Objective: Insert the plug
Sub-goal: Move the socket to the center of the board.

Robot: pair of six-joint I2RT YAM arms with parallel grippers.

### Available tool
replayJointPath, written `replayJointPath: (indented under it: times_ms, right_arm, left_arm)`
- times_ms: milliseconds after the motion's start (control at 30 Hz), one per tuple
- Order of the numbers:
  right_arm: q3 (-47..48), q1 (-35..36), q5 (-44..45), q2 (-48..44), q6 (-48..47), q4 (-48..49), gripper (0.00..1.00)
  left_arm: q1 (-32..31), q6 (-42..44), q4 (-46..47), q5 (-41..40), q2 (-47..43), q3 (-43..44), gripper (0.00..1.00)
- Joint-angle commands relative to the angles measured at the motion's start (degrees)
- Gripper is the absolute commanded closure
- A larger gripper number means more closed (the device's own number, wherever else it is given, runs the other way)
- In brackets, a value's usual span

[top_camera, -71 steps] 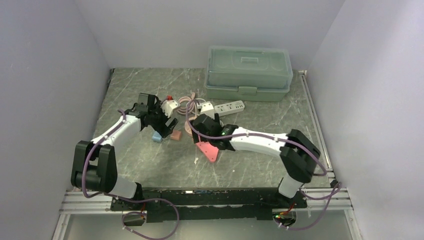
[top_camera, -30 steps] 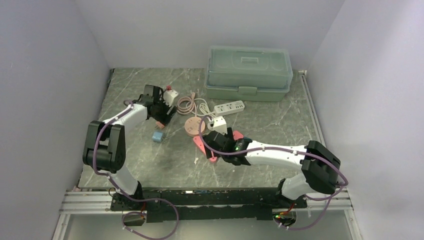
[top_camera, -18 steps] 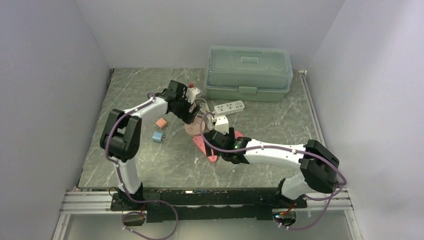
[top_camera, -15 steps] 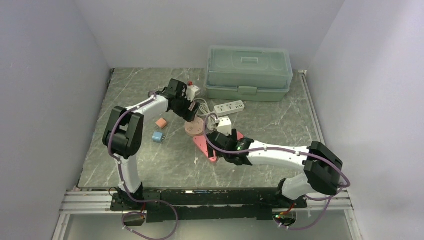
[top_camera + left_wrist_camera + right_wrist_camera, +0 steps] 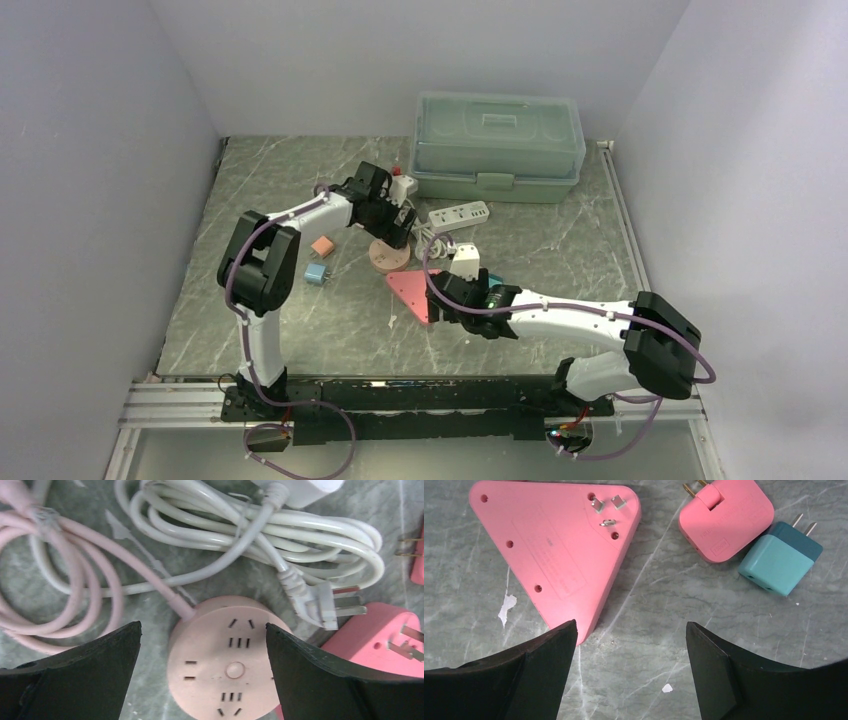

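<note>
A round pink socket hub (image 5: 227,665) lies flat with its slots facing up, and its pink cord (image 5: 75,570) loops away to the left. My left gripper (image 5: 202,626) hangs open above the hub, one finger on each side, touching nothing. A white three-prong plug (image 5: 320,602) on a coiled white cable (image 5: 280,530) lies just beside the hub. My right gripper (image 5: 630,625) is open over bare table. Ahead of it lie a pink triangular adapter (image 5: 554,550) with its prongs up, a pink two-prong plug (image 5: 724,517) and a teal plug (image 5: 781,557). From above, the hub (image 5: 388,258) sits under the left gripper (image 5: 396,234).
A closed green plastic box (image 5: 497,145) stands at the back. A white power strip (image 5: 460,214) lies in front of it. A small blue cube (image 5: 315,273) and a small orange-pink cube (image 5: 322,245) lie left of the hub.
My left arm swung right from the table's left side to above the round hub, and its jaws widened. My right arm slid a little right and nearer, off the triangular adapter.
</note>
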Motion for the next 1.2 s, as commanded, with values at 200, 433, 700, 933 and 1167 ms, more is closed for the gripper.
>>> replayJointPath:
  times_ms: [200, 433, 700, 933, 1167]
  right_arm:
    - [-1.80, -0.11, 0.74, -1.58, 2.29, 0.85, 0.16]
    - [-2.33, -0.14, 1.24, -2.01, 1.72, 1.38, 0.17]
    - [-1.83, -0.14, 1.20, -0.67, 0.27, 2.25, 0.18]
    - [0.21, -0.52, 2.30, -0.46, -3.14, 2.29, 0.19]
    - [7.72, -6.60, 2.40, 1.72, -10.56, 2.65, 0.19]
  left_arm:
    - [-1.53, -1.86, 1.61, -1.75, 2.93, -1.12, 0.01]
    - [-1.56, -2.17, 1.47, -5.10, 1.40, -4.51, 0.18]
    - [-1.32, -5.74, 1.76, -6.32, -8.16, -16.02, 0.30]
    - [1.00, -9.99, -1.23, -0.86, -13.72, -20.21, 0.34]
    - [7.71, -8.06, -6.27, 8.64, -18.13, -15.86, 0.26]
